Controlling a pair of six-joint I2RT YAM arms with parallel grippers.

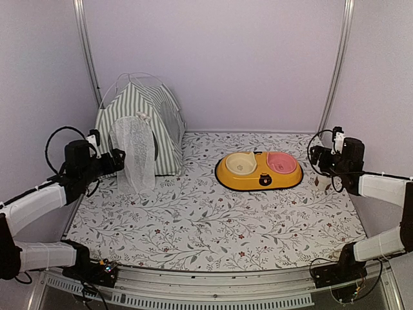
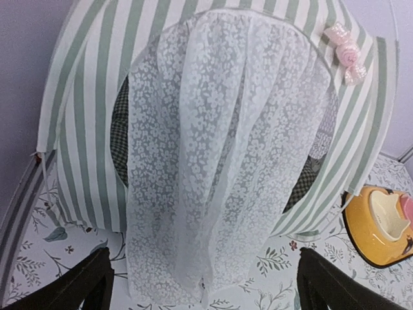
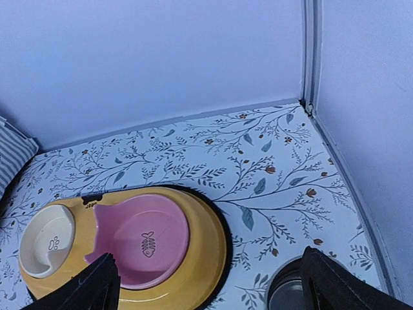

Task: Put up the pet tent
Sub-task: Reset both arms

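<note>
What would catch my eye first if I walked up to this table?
First the green-and-white striped tent, standing in the back left corner of the flowery table with a white lace curtain hanging over its doorway. Then the bright yellow pet dish right of the middle, holding a cream bowl and a pink bowl. The left arm and the right arm flank them, one at each side.

The tent (image 1: 169, 145) is green-and-white striped. Its door flap (image 2: 219, 161) is white lace with tiny flowers, and the bow (image 2: 346, 51) is pink. The yellow feeder (image 1: 248, 183) holds a cream bowl (image 1: 241, 163) and a pink bowl (image 1: 281, 162). The white tablecloth (image 1: 213, 226) has grey vines.
</note>
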